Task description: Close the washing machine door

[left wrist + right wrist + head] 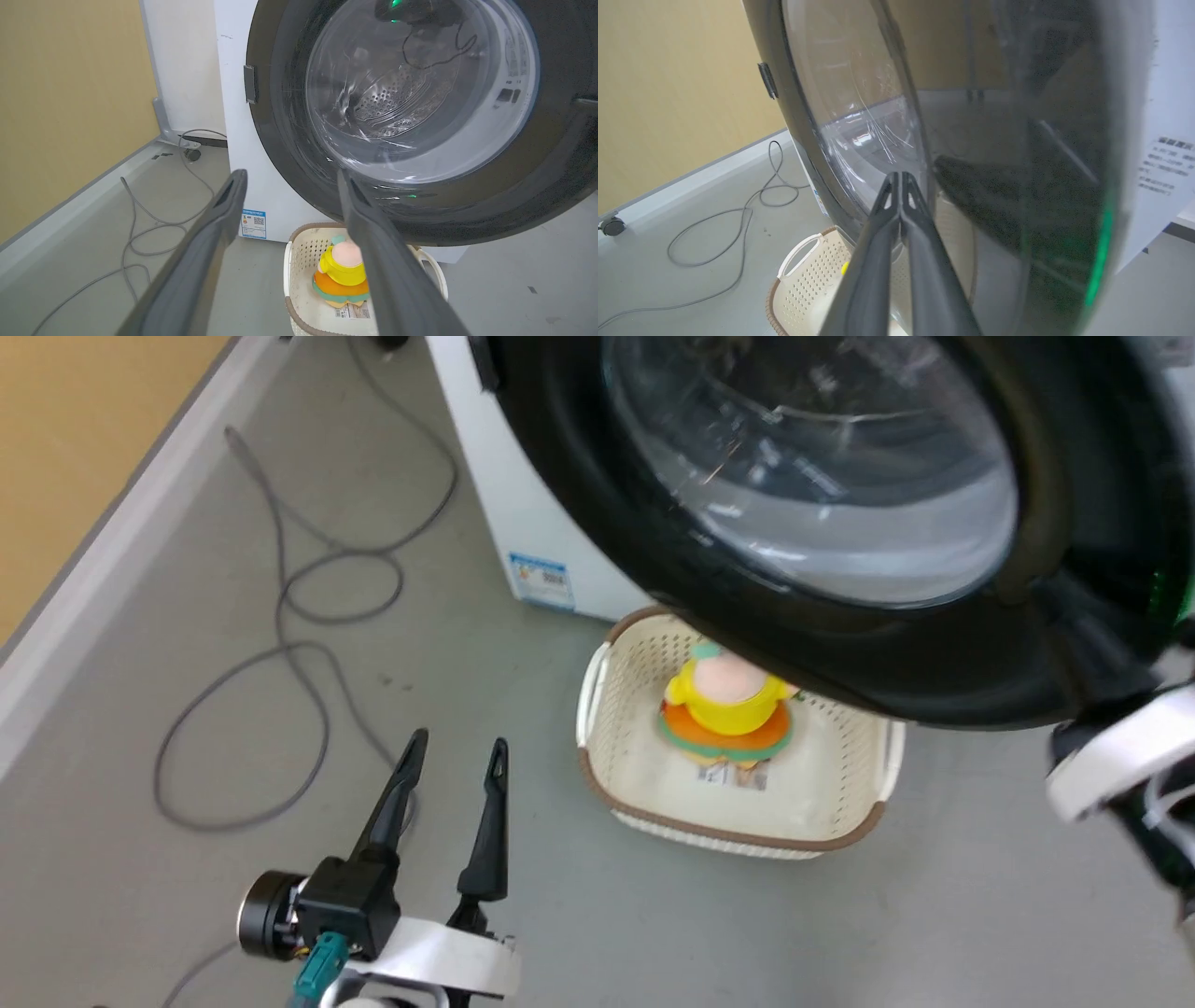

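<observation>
Head view: washing machine door (822, 495) open at far right, above a cream basket (728, 835); left gripper (460, 742) near left, fingers apart. Right wrist view adds the right gripper (899, 176), fingers pressed together beside the door glass. Left wrist view shows the perforated drum (387, 98) through that glass.

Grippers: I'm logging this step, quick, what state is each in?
Left gripper: open, empty.
Right gripper: shut, holding nothing, close to the washing machine door.

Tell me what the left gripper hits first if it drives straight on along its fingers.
Most likely the washing machine door, at the lower left of its black rim; the left gripper, open, aims there. Depth is unclear: it might instead pass under onto the washing machine front.
</observation>
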